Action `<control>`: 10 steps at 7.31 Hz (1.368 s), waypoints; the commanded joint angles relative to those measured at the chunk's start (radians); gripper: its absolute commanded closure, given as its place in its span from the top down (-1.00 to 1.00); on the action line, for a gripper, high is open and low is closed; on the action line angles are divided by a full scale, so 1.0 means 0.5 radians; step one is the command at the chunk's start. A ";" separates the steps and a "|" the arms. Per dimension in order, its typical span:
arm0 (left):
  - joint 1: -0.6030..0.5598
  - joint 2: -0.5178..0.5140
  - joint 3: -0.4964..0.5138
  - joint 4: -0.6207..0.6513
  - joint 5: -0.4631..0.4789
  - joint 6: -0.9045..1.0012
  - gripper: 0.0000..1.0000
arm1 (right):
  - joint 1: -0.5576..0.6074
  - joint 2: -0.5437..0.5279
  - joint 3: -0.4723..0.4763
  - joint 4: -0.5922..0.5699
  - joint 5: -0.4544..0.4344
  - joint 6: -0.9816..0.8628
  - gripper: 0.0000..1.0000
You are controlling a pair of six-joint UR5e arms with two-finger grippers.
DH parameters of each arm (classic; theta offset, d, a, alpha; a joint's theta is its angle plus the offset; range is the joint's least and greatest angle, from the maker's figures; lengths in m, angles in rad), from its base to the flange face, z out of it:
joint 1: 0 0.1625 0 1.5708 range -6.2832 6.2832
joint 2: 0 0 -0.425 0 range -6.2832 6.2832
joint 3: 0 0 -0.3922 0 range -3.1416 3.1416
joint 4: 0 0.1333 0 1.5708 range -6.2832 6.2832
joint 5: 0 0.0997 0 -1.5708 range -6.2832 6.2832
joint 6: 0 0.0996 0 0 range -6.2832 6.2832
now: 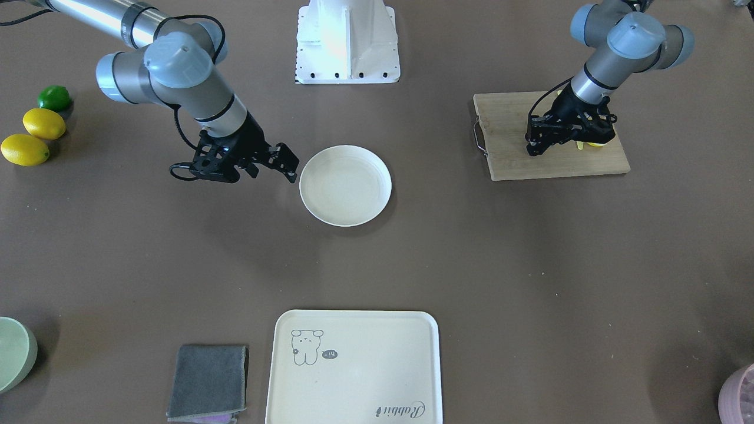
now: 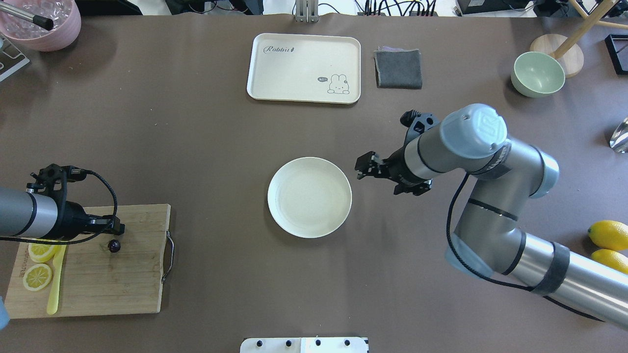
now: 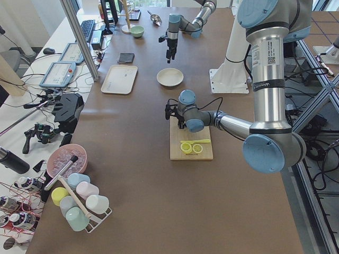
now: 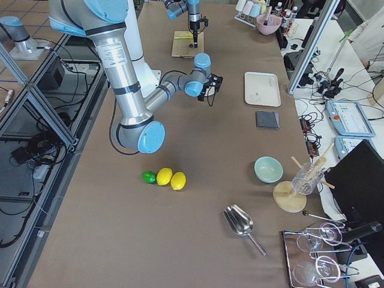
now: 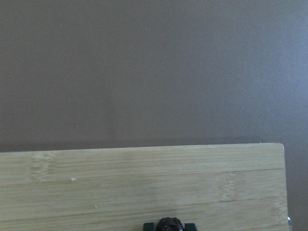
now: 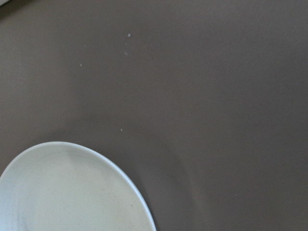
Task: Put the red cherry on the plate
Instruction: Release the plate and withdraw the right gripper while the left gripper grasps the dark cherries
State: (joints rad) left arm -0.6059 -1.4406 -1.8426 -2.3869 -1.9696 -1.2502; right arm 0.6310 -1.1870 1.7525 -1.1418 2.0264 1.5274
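Glossy red cherry sits pinched in left gripper over grained wooden board; right gripper gapes beside round plate.

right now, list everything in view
cherry: 1, dark red, at the board
plate: 1, cream, table centre
board: 1, wood, robot's left
lemon slices: 2, yellow, on the board
tray: 1, cream, far edge
cloth: 1, grey, beside the tray
bowl: 1, green, far right
tub: 1, pink, far left
lemons: 2, yellow, near right
lime: 1, green, beside them
scoop: 1, metal, right end
left arm: 1, grey, jaws shut on the cherry
right arm: 1, grey, jaws open beside the plate
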 commanded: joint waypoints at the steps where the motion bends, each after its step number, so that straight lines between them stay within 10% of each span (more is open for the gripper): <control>1: 0.000 0.000 -0.002 -0.003 0.000 0.000 -0.49 | 0.265 -0.138 0.078 -0.051 0.232 -0.348 0.99; 6: -0.028 -0.247 -0.097 0.018 -0.147 -0.034 -0.58 | 0.707 -0.463 0.075 -0.125 0.466 -1.145 0.99; 10: 0.070 -1.185 0.116 0.583 -0.068 -0.493 -0.54 | 1.032 -0.883 0.088 -0.128 0.518 -1.912 0.99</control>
State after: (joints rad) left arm -0.5972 -1.8908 -1.8502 -2.1479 -2.0293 -1.4289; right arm 1.0968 -1.5692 1.7968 -1.2056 2.2795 0.6875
